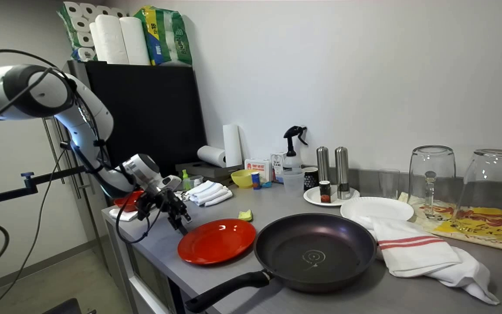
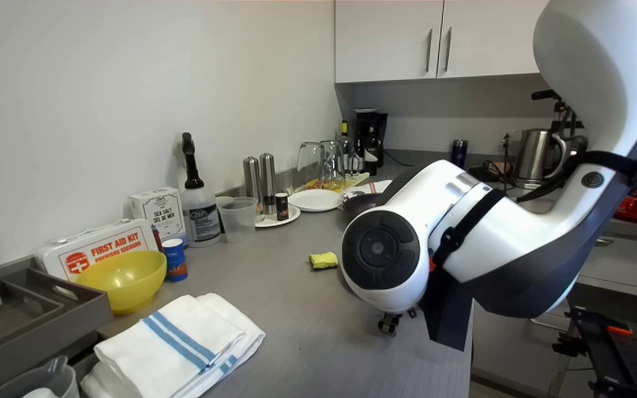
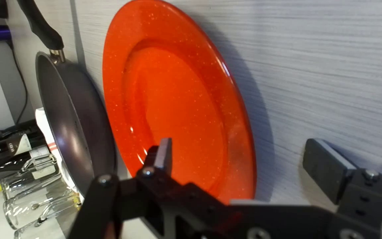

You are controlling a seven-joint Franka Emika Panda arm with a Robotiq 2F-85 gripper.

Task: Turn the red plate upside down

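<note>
The red plate (image 1: 217,241) lies face up on the grey counter, beside the pan and close to the counter's front edge. In the wrist view the same glossy plate (image 3: 184,109) shows its well and wide rim, with a shadow beneath the rim. My gripper (image 3: 242,156) stands wide open at the plate's edge. One fingertip appears over the plate's inner area, the other beyond the rim over the bare counter. The rim shows between them. An exterior view shows the gripper (image 1: 184,223) low at the plate's near-arm side. Elsewhere the arm hides the plate; just part of the gripper (image 2: 389,323) shows.
A black frying pan (image 1: 315,253) sits right against the plate's far side, its handle (image 1: 229,290) reaching over the front edge. A yellow sponge (image 1: 245,215) lies behind the plate. Folded towels (image 2: 175,342), a yellow bowl (image 2: 128,279) and a white plate (image 1: 377,208) stand farther off.
</note>
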